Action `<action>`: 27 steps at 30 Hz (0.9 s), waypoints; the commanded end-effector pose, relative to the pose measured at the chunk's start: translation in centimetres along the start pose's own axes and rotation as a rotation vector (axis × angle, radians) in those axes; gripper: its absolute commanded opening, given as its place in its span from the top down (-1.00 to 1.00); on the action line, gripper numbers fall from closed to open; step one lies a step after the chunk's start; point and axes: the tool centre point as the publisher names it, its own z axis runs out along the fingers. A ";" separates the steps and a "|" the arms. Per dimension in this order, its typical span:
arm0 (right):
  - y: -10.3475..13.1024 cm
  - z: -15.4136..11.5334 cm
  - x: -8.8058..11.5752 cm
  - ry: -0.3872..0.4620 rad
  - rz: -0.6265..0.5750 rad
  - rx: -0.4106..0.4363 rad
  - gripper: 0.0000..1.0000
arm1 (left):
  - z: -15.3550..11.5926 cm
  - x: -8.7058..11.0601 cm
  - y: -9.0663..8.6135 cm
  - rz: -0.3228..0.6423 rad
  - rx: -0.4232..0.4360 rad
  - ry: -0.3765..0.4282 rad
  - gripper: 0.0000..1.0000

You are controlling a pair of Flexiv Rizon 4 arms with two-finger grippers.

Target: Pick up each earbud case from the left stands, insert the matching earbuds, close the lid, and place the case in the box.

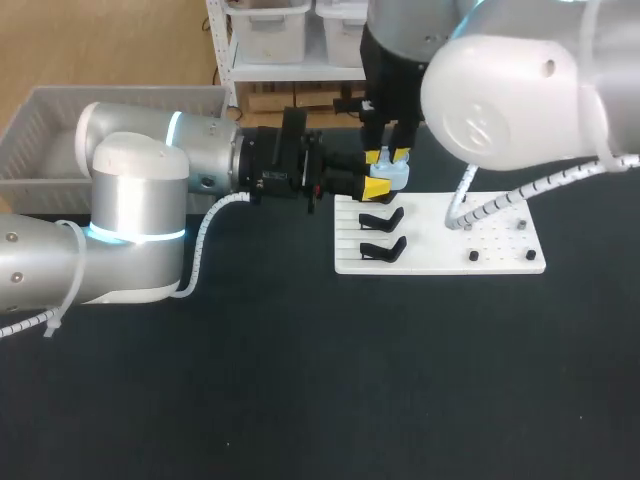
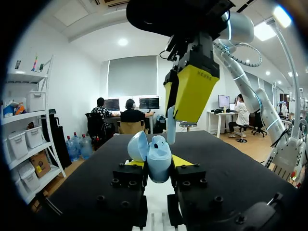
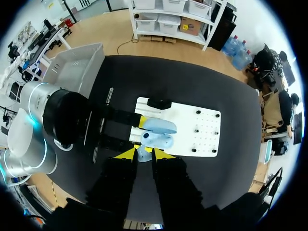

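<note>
My left gripper [image 1: 378, 187] is shut on a light blue earbud case [image 2: 158, 159], whose lid stands open to one side. It holds the case over the far left corner of the white board [image 1: 480, 250]. Directly above the case, my right gripper [image 1: 388, 156] points down, shut on a small light blue earbud [image 2: 171, 129] that hangs just over the open case. In the right wrist view the earbud [image 3: 142, 153] sits between the yellow tips, with the open case [image 3: 156, 139] right below it.
Three empty black stands [image 1: 381, 218] [image 1: 383, 249] sit on the board's left part, and small black pegs [image 1: 472, 256] dot its right part. A grey plastic box [image 1: 40, 140] stands at the table's far left, behind my left arm.
</note>
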 end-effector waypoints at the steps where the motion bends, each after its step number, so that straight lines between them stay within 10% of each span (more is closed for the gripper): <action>1: 0.0 0.1 -0.1 0.003 -0.003 0.000 1.00 | 0.0 0.1 -0.1 0.003 -0.005 -0.002 1.00; 27: -0.5 1.2 -0.5 0.010 -0.008 0.018 1.00 | 0.0 0.1 -0.1 0.003 -0.005 -0.002 1.00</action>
